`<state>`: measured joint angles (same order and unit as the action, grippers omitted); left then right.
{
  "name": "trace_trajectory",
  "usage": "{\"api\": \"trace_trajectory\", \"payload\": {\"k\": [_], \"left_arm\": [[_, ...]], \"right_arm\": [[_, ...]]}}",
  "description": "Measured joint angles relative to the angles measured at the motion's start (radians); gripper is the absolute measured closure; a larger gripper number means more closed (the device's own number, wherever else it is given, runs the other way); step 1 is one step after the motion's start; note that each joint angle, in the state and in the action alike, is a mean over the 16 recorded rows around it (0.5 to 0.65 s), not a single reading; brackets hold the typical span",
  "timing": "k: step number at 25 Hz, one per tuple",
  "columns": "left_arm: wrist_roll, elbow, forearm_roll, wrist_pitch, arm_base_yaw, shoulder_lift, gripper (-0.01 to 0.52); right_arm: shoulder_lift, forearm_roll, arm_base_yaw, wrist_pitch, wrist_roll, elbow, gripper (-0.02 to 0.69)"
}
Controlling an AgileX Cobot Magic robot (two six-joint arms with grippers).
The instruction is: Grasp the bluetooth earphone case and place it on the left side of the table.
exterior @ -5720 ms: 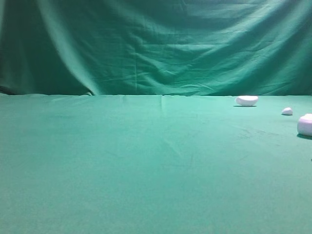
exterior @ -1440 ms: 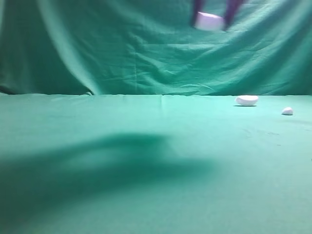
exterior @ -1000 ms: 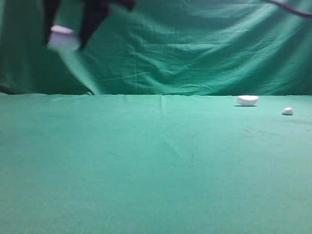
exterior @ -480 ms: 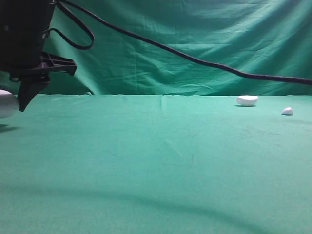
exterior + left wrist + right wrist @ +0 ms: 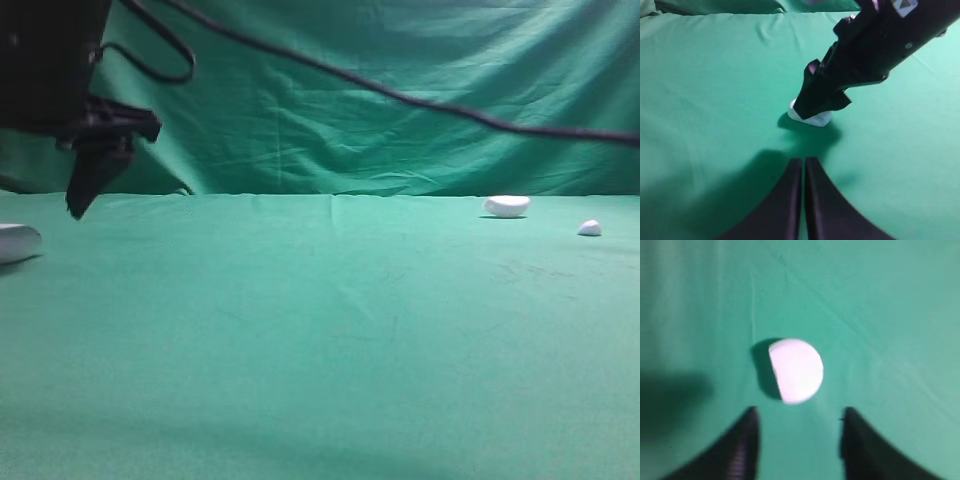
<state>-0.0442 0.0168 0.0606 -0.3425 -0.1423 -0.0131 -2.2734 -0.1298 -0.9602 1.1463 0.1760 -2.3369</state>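
Observation:
The white bluetooth earphone case [image 5: 14, 243] lies on the green table [image 5: 330, 340] at its far left edge, partly cut off by the frame. My right gripper [image 5: 800, 412] has reached across to the left and hangs open just above the case [image 5: 796, 370], which sits free beyond the fingertips. One dark finger [image 5: 88, 190] shows up and to the right of the case. In the left wrist view the case [image 5: 812, 119] peeks out under the right arm's fingers [image 5: 817, 97]. My left gripper [image 5: 803, 162] is shut and holds nothing, a little short of the case.
A white half-moon bowl-like object [image 5: 506, 206] and a tiny white lump [image 5: 590, 228] rest at the back right. A black cable [image 5: 420, 102] crosses the view in front of the green backdrop.
The right gripper has let go of the case, which now rests on the cloth. The gripper has lifted slightly up and to the right of it.

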Motion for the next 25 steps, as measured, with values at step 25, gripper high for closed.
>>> {"api": "trace_trajectory", "payload": {"k": [25], "left_arm": [[0.0, 0.0, 0.0, 0.0, 0.0, 0.0, 0.514]], "right_arm": [[0.991, -0.002, 0.202, -0.024, 0.028, 0.919, 0.665]]}}
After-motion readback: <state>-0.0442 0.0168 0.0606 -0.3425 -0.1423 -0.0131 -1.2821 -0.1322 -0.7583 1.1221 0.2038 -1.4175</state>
